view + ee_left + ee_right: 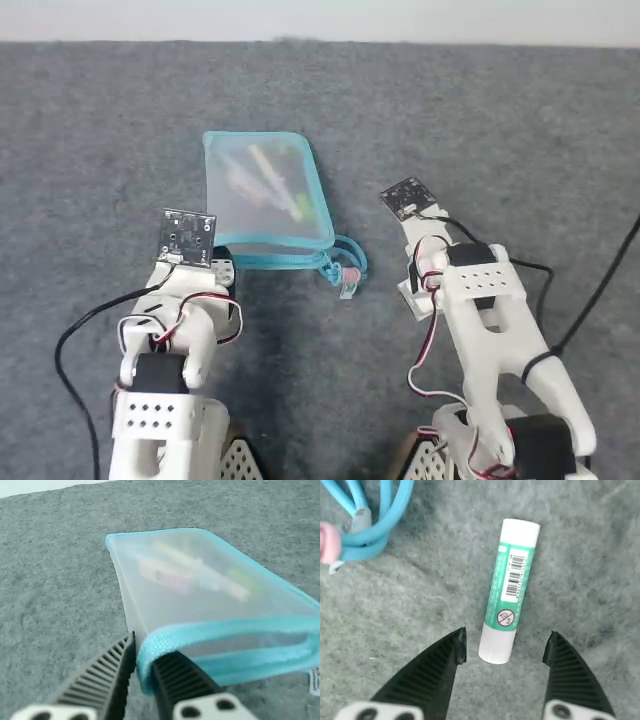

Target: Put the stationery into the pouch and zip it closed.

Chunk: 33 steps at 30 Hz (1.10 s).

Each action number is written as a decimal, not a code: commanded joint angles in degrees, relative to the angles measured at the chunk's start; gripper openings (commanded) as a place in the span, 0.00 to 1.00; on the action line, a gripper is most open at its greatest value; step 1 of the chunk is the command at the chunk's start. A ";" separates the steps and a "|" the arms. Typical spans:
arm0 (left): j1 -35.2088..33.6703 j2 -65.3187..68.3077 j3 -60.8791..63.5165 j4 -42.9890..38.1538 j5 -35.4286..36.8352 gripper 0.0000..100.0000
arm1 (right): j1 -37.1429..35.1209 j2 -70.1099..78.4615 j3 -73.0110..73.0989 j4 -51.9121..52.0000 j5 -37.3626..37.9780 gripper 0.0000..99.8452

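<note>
We see the pouch (265,200) a bit left of the middle of the high view, its open end held up off the grey counter (500,120). It's see-thru w/ blue trim, & coloured stationery (275,180) lies inside. The left hand (142,652) is clamped on the pouch's blue edge, at its lower left corner in the high view. The blue zip cord (345,262) curls at the pouch's lower right. The right hand (505,640) has its fingers wide apart. A green & white glue stick (510,587) lies on the counter between them, not touching. The cord is near the stick.
</note>
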 commanded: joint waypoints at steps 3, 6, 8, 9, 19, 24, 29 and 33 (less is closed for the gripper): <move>0.18 -1.41 -1.27 0.00 0.00 0.01 | 0.57 5.23 -2.99 -1.71 6.33 0.19; 0.18 -1.41 0.84 -3.25 -0.09 0.01 | 0.57 9.54 -2.99 -4.35 6.95 0.18; 0.00 -1.41 2.42 -5.63 -0.09 0.01 | 0.57 12.00 -2.99 -5.93 6.95 0.18; 0.00 -1.41 2.86 -6.33 -0.09 0.01 | 0.57 13.23 -3.08 -6.73 6.95 0.18; 0.18 -1.41 3.12 -6.68 -0.09 0.01 | 0.75 15.78 -4.92 -5.32 5.89 0.01; 0.26 -1.41 3.21 -6.77 -0.09 0.01 | 4.18 13.58 -7.65 -0.31 1.93 0.01; 0.26 -1.41 3.30 -6.77 -0.09 0.01 | 2.77 6.02 -11.52 11.30 1.93 0.01; 0.26 -1.41 3.30 -6.77 -0.09 0.01 | -0.48 -2.95 -13.19 19.21 1.85 0.01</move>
